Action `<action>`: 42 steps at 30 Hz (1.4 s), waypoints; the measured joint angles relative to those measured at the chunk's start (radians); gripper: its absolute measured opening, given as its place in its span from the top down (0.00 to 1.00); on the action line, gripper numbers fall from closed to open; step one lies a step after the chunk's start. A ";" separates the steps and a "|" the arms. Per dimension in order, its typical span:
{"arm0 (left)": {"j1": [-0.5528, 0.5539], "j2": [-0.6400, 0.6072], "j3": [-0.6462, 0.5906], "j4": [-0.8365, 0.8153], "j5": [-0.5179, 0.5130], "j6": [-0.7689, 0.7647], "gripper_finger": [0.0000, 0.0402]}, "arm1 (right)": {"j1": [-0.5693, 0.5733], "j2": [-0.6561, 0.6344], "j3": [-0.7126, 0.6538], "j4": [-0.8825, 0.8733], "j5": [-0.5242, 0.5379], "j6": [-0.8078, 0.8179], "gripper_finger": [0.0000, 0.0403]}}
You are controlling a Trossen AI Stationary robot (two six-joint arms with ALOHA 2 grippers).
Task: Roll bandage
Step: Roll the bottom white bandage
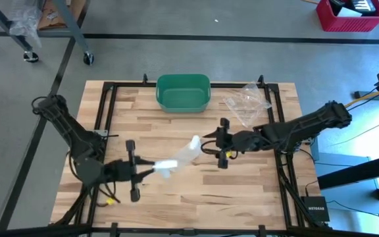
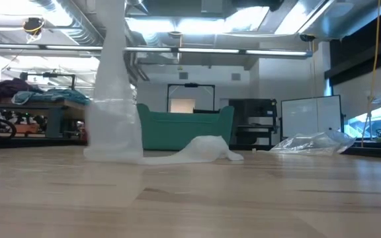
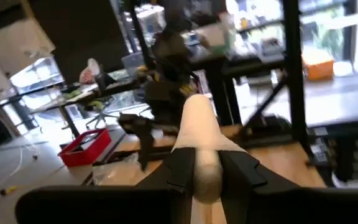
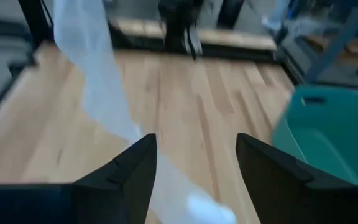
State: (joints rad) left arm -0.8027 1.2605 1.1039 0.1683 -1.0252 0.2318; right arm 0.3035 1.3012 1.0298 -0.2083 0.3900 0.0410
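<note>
The white bandage [image 1: 183, 155] runs across the middle of the table. Its rolled end [image 1: 166, 164] sits in my left gripper [image 1: 155, 166], which is held above the table's near left part. In the low view the strip [image 2: 114, 86] drops from above to the wood, and its loose end lies in a small heap [image 2: 207, 148]. My right gripper [image 1: 210, 143] hovers open just right of that loose end. In the right wrist view its fingers [image 4: 135, 168] straddle the strip [image 4: 98, 93] from above without touching it. My left gripper pinches the bandage's rolled end [image 3: 205, 177] between its two fingers [image 3: 180, 171]. The fingers lie about level and point toward the table's right side. The roll is lifted clear. The strip [image 3: 197, 121] falls away from it to the table, where its lower part rests.
A green bin [image 1: 183, 92] stands at the far middle of the table, with a crumpled clear plastic bag [image 1: 247, 104] to its right. Black frame bars run along the table's edges. Bare wood lies across the near half.
</note>
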 joint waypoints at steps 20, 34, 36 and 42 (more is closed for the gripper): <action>0.005 0.004 0.000 -0.023 -0.008 -0.078 0.89 | -0.008 0.235 -0.031 0.597 -0.224 0.033 0.45; 0.013 0.012 0.001 -0.052 -0.008 -0.111 0.89 | -0.009 0.240 -0.031 0.635 -0.076 0.029 0.45; 0.013 0.012 0.001 -0.052 -0.008 -0.096 0.89 | -0.009 0.240 -0.031 0.635 -0.076 0.029 0.45; 0.020 0.012 0.001 -0.052 -0.008 -0.098 0.89 | -0.009 0.253 -0.030 0.630 -0.124 0.073 0.45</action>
State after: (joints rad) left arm -0.7826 1.2728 1.1046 0.1162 -1.0332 0.1333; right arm 0.2943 1.5541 1.0000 0.4215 0.2661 0.1137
